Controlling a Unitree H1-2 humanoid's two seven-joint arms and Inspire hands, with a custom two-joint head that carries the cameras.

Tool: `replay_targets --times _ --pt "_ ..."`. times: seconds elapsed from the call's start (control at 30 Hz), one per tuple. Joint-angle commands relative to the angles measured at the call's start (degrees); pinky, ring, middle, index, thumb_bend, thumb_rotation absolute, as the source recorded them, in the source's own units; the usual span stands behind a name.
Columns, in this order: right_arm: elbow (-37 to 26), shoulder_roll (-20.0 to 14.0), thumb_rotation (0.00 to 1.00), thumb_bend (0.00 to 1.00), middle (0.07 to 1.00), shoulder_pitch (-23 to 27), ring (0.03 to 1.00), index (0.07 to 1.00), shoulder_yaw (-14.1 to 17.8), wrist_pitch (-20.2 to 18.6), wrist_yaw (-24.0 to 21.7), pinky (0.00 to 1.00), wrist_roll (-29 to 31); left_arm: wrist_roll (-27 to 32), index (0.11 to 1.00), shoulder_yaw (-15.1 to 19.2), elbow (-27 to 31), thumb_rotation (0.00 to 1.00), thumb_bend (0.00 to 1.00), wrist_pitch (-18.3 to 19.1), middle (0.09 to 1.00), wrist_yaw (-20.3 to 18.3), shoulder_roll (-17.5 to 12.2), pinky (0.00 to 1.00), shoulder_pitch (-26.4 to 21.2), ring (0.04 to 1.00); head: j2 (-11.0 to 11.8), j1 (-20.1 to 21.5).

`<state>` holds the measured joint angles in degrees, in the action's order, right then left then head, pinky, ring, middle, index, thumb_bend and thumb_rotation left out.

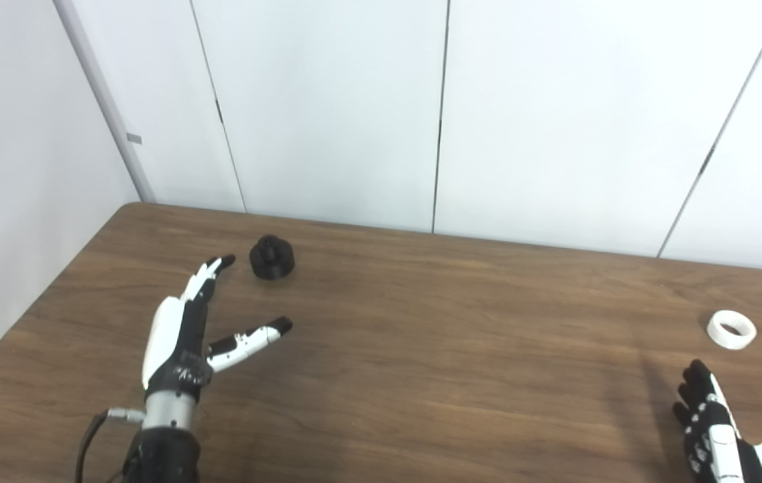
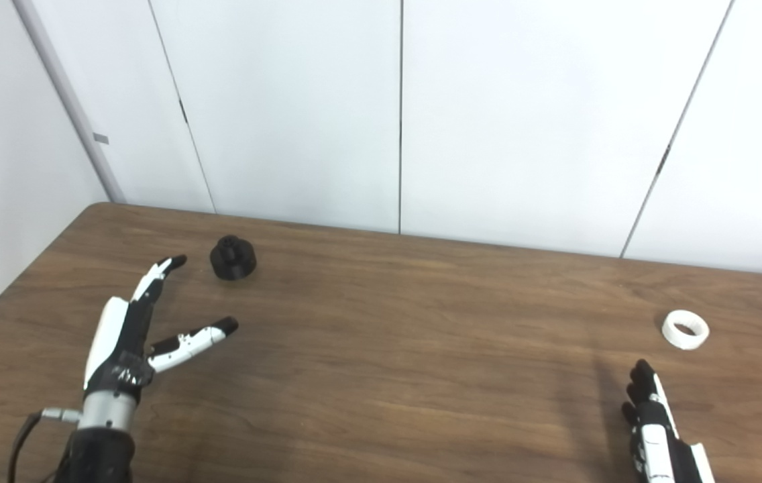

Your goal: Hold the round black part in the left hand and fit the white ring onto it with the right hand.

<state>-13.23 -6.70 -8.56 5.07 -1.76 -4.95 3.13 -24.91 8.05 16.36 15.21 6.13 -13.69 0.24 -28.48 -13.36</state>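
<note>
Left eye view, read from near edge to far wall. Nearest you, at the lower right, the right robot hand [image 1: 713, 429] enters from the bottom edge, only partly in frame; its dark fingers [image 1: 693, 389] point away from you, and whether they are spread or curled you cannot tell from either view. It holds nothing that you can see. At the lower left, the left robot hand [image 1: 183, 335] hovers or rests low over the table [image 1: 421, 349], released and empty: its fingers [image 1: 210, 272] stretch forward and its thumb [image 1: 253, 339] angles out to the right, well apart from them. A black cable [image 1: 89, 433] loops beside its wrist.

Farther out on the right, the white ring [image 1: 731, 329] lies flat on the wood, just beyond the right robot hand and not touched by it. Farther still on the left, the round black part [image 1: 271, 256] stands on the table with its narrower boss upward, just beside the left fingertips but clear of them. The two pieces lie well apart, on opposite sides of the table.

Behind the far edge rise white wall panels [image 1: 327, 107] divided by thin vertical seams.
</note>
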Motion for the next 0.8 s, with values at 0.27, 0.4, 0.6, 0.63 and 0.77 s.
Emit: replay_targets --times 0.27,0.4,0.6,0.63,0.77 --pt "-2.84 -0.77 1.00 0.36 0.991 -0.72 1.000 0.994 0.09 0.08 -0.04 1.00 -0.19 -4.57 0.895 0.36 -9.90 0.45 0.95 -0.56 0.969 2.17 -5.59 1.00 -7.85 1.000 -0.33 0.04" --pt "-3.13 -0.82 1.00 0.37 0.989 -0.90 1.000 0.992 -0.04 -0.07 0.12 1.00 -0.84 -4.54 0.890 0.33 -14.36 0.45 0.96 0.25 0.967 1.75 -6.69 1.00 -10.98 1.000 -0.55 0.04" --pt "-3.73 -0.63 1.00 0.36 0.987 -1.03 1.000 0.985 -0.10 -0.62 0.34 1.00 -1.72 -4.43 0.888 0.03 -20.29 0.46 0.98 1.11 0.959 1.29 -8.18 1.00 -15.91 1.000 -0.61 0.24" --pt "-3.84 -0.65 1.00 0.36 0.986 -0.99 1.000 0.984 -0.12 -0.71 0.37 1.00 -1.96 -4.64 0.888 -0.17 -21.24 0.47 0.99 1.52 0.959 1.21 -8.45 1.00 -16.83 1.000 -0.61 0.24" --pt "-3.78 -0.66 1.00 0.35 0.976 -0.81 0.992 0.980 0.02 -0.26 0.42 1.00 -2.37 -4.81 0.877 -1.36 -24.17 0.47 0.99 3.13 0.958 0.82 -9.22 1.00 -20.07 1.000 -0.63 0.20"
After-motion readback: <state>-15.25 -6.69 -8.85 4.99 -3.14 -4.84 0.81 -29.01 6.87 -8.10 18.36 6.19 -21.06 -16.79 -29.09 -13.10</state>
